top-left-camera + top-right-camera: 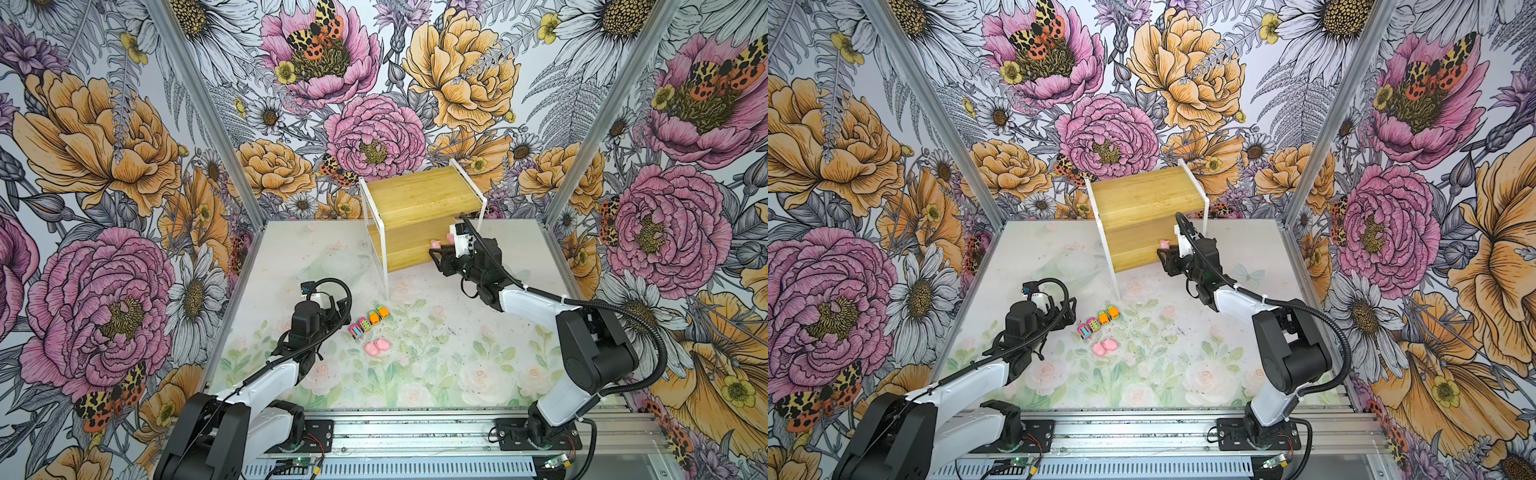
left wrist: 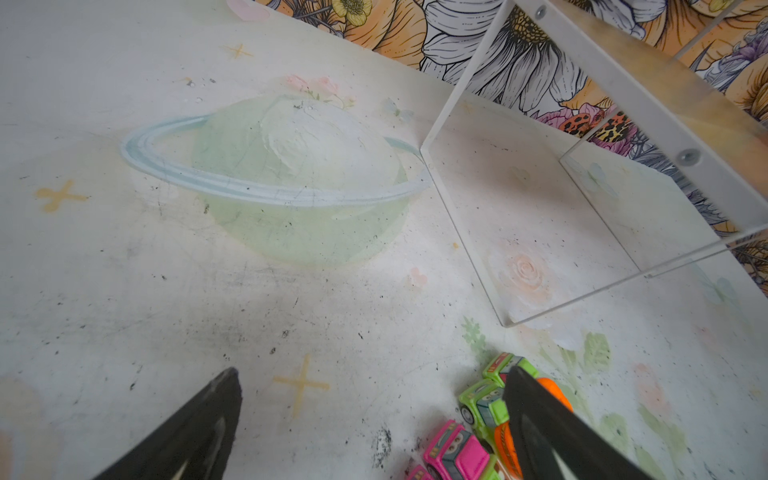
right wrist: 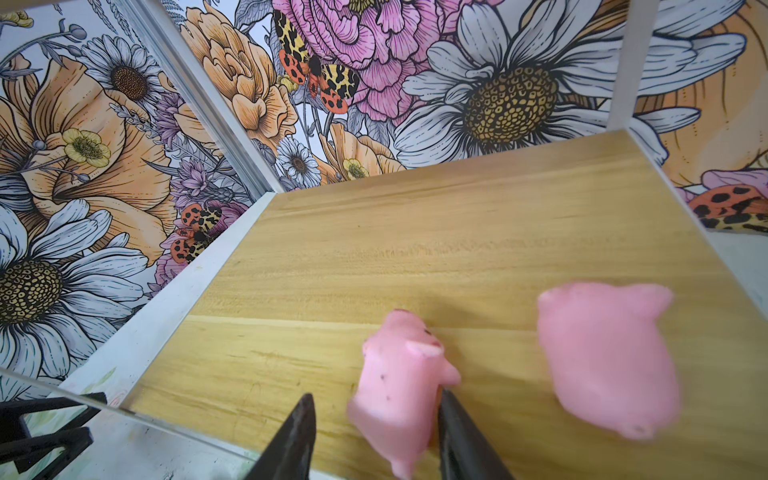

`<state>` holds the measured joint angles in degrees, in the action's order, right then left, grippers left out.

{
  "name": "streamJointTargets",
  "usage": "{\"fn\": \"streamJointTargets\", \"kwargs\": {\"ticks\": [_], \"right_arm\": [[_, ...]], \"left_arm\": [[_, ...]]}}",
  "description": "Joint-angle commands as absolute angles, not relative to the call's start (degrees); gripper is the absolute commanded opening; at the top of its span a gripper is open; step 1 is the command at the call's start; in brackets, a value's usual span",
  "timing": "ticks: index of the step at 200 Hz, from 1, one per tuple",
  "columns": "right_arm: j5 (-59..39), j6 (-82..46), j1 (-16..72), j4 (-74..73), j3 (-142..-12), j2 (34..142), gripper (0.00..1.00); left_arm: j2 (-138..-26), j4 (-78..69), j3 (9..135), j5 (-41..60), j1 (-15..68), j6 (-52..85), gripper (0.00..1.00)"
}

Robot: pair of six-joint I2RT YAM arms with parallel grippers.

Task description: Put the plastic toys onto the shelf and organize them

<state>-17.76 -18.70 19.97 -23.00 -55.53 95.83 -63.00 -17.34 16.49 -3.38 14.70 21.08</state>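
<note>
The right gripper (image 3: 376,397) is seen with its jaws parted at the front edge of the lower board of the shelf (image 3: 415,249). A pig (image 3: 395,374) is found between the fingers. It is blurred and touches one finger, while a gap is left at the other, so no grip on it is shown. Just beside this gripper, on the same board, a second pig (image 3: 606,357) is set down apart from the first. The upper board is above both.

The left gripper (image 2: 372,370) is held wide open, low over the table (image 1: 457,353). Just beside one of its fingers a row of four cars (image 1: 368,322) is lined up, two pink and two orange-and-green, each touching the next. Slightly farther from this gripper, near the pink end of the row, two pigs (image 1: 377,345) are lying on the table, pressed together. The shelf is placed just beyond the cars, ahead of the open fingers.
</note>
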Motion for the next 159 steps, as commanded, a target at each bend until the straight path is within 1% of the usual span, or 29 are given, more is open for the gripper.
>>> {"fn": "streamJointTargets", "kwargs": {"ticks": [1, 58, 87, 122, 159], "right_arm": [[-16.96, -19.64, 20.34, -24.66, -57.92, 97.60, 0.48], [-16.57, -19.38, 20.65, -23.52, -59.50, 98.70, 0.44], [-16.18, -19.11, 20.76, -22.60, -59.85, 99.28, 0.41], [-15.90, -16.89, 21.44, -21.03, -59.85, 99.35, 0.36], [-13.74, -13.66, 23.16, -17.64, -60.55, 98.98, 0.34]], "left_arm": [[-62.44, -18.23, 16.70, -3.43, 14.07, 21.45, 0.99], [-62.60, -18.11, 16.79, -3.51, 14.06, 21.37, 0.99], [-62.62, -18.19, 16.79, -3.51, 14.06, 21.36, 0.99], [-62.59, -18.14, 16.79, -3.52, 14.06, 21.36, 0.99], [-62.66, -18.11, 16.79, -3.60, 14.05, 21.36, 0.99]]}}
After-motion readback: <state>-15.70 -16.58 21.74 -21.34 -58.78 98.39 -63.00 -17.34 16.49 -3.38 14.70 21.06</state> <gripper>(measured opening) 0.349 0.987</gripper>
